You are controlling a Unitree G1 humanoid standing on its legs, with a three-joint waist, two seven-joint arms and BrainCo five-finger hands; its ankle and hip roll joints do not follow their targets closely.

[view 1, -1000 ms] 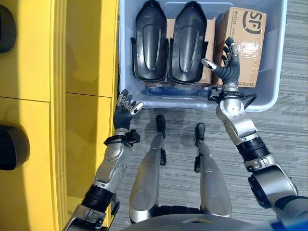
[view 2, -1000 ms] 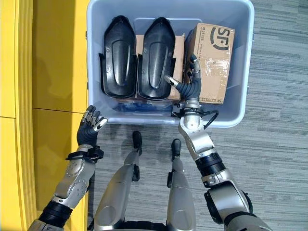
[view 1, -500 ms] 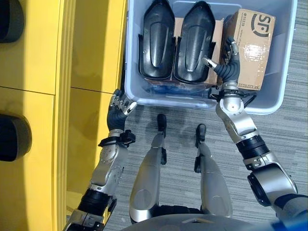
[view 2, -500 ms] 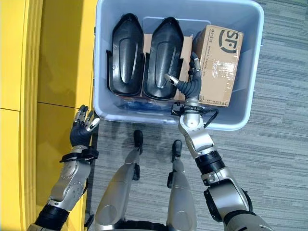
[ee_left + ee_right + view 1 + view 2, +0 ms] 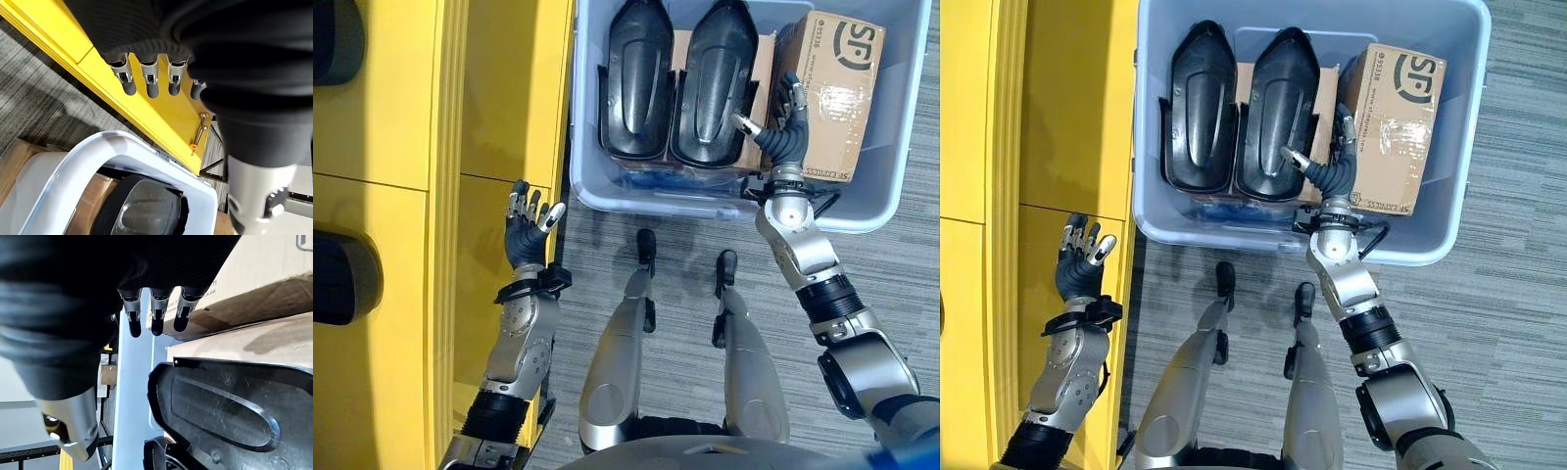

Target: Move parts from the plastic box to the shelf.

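The right hand (image 5: pixel 781 122) was seen inside the plastic box (image 5: pixel 881 196), its fingers spread and relaxed and nothing gripped, poised between the nearer black part (image 5: pixel 713 83) and the carton (image 5: pixel 832 93); whether the fingertips touched the carton could not be told. A second black part (image 5: pixel 636 83) lay alongside the first, both resting on brown cardboard in the box, so no part had yet been lifted. The left hand (image 5: pixel 526 232) was held open and empty outside the box, over the edge of the yellow shelf (image 5: pixel 431 117), well apart from the parts. The step in hand was judged to be the reach for the nearer part. For a sound grasp, the thumb would best be brought over the part's raised rim and the fingers slipped into the gap beside the carton, so that the rim is pinched rather than the smooth domed back, which was judged likely to slip. The part looked long for one hand, so it should be taken near its middle and lifted straight up, clear of its neighbour and the box wall, before being swung toward the shelf.
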